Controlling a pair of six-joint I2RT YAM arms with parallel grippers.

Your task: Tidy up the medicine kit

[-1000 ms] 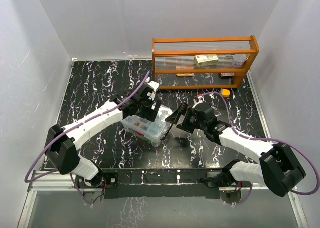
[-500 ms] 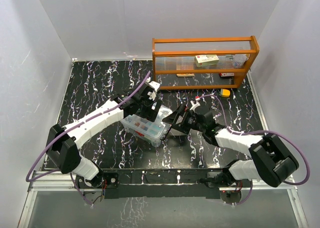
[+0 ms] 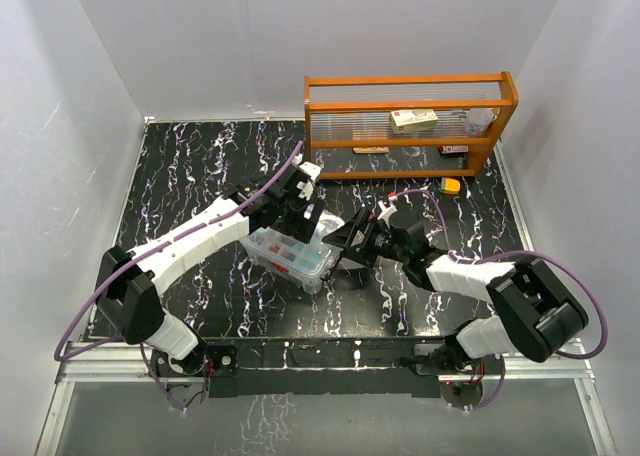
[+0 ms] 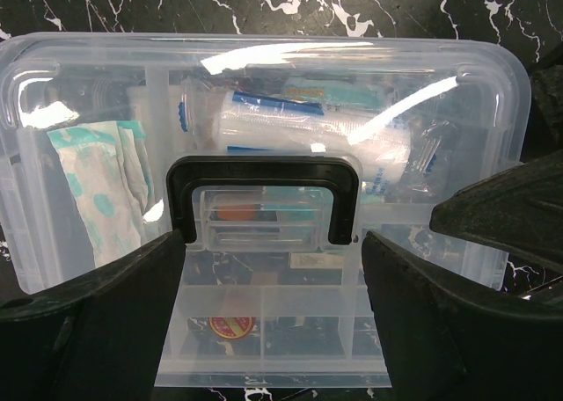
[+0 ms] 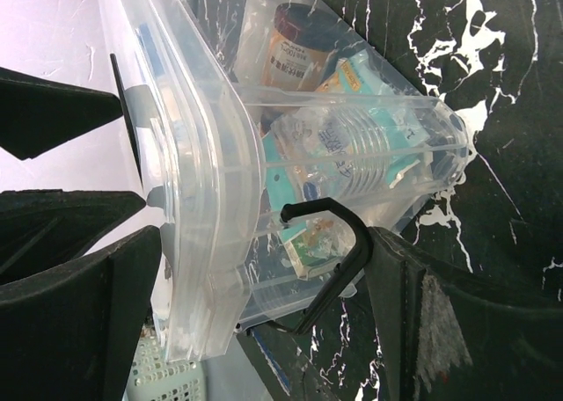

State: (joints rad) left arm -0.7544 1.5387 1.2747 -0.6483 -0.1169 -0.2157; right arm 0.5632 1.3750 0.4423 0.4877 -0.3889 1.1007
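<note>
Status: medicine kit (image 3: 288, 255) sits mid-counter (image 3: 200, 176), skewed, between the two arms and well apart from the orange rack (image 3: 410, 80) at the back. Lid (image 4: 264, 62) looks seated on the box. Under it are a wrapped roll (image 4: 308, 133), a teal-printed packet (image 4: 92, 185) and a brown-capped bottle (image 5: 297, 40).

Left jaws sit above the lid, apart, one either side of the dark handle (image 4: 262, 168), tips right at its legs. Can't tell if they pinch it or just straddle it. Handle is the only grabbable feature on the lid, hence that approach, I'd guess.

Right jaws are spread wide around the kit's right end, no clamp visible. Likely there to work the loose black latch at that end.

Rack holds a few small packs, so loading may not be finished.
</note>
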